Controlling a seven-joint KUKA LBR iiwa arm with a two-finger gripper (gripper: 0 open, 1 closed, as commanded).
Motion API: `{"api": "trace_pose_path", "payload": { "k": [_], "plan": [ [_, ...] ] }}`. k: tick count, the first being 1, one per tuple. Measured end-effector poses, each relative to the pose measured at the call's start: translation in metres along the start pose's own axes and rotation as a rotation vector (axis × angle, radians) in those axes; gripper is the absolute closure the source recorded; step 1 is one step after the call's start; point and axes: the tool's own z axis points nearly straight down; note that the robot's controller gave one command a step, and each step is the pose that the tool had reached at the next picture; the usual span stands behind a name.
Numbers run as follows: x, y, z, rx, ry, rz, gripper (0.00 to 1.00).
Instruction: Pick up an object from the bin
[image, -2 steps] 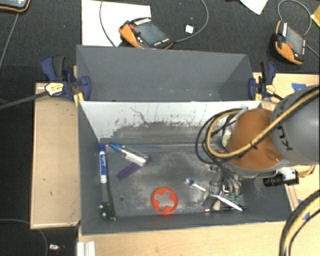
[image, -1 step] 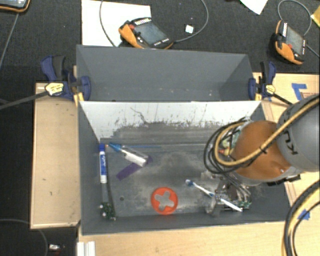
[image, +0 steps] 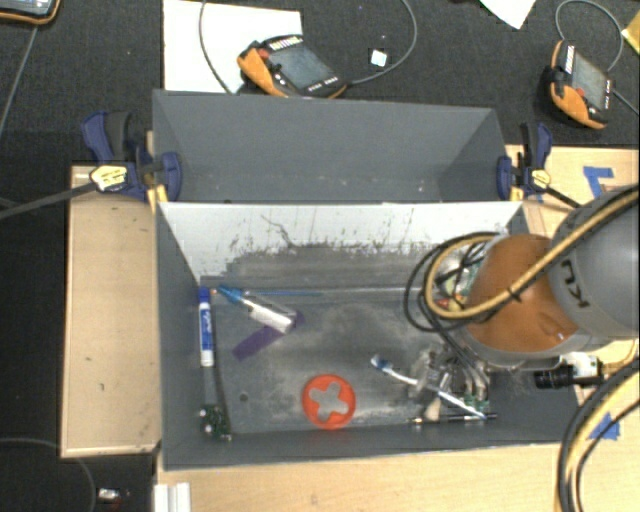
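Gripper (image: 447, 388) low at the bin's (image: 300, 250) near right corner — over a clutter of small sticks (image: 458, 404), one white and blue-tipped, jaw state we cannot tell, orange disc (image: 328, 400) just left, farther back purple strip (image: 258, 341), blue marker (image: 207, 330).

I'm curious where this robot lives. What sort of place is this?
Probably a robot lab: a robot arm's gripper is down in a grey metal bin holding a blue pen and an orange disc, with an orange gadget lying outside it.

You can make out only dark letters like "KU" on the grey arm (image: 600, 262) (print on the blue pen (image: 207, 335) is too small to read).
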Motion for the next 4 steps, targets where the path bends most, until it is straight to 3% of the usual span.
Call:
{"api": "trace_pose_path", "payload": {
  "k": [1,2,4],
  "plan": [
    [0.0,0.0,0.0,0.0,0.0,0.0,1.0],
    [0.001,0.0,-0.021,0.0,0.002,-0.001,1.0],
    [0.001,0.0,-0.088,0.0,0.005,-0.005,1.0]
  ]
}}
